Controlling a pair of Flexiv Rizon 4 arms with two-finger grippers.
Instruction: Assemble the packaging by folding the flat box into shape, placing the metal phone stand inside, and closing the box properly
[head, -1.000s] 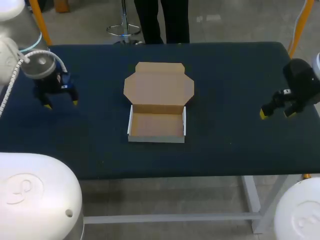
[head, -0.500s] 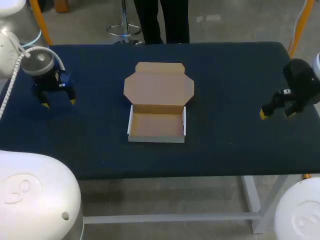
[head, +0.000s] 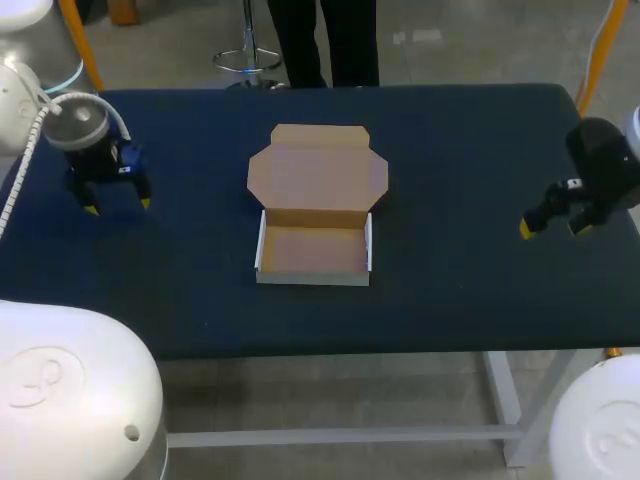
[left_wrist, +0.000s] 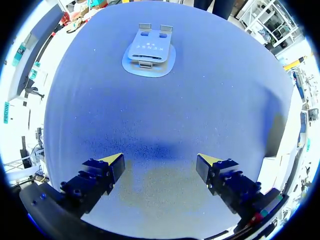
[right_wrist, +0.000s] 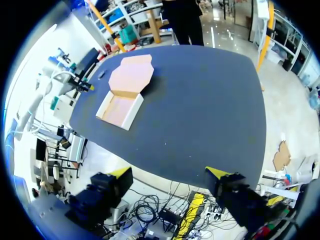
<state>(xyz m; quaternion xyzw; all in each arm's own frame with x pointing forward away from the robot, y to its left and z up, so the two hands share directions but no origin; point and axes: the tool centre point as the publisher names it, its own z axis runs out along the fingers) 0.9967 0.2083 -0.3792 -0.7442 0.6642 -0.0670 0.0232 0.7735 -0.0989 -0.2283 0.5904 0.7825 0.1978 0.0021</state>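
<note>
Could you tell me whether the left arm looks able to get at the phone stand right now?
Probably yes: the left gripper is open and the stand lies on bare table ahead of it, with nothing between them.

The head view looks down from above and behind on most of the table (head: 450, 150), with the box (head: 315, 215) central. The left wrist view hangs close over the table, facing the stand (left_wrist: 149, 50). The right wrist view looks across from the table's edge, farther off. It shares the box with the head view, and the left wrist view shows part of it too.
</note>
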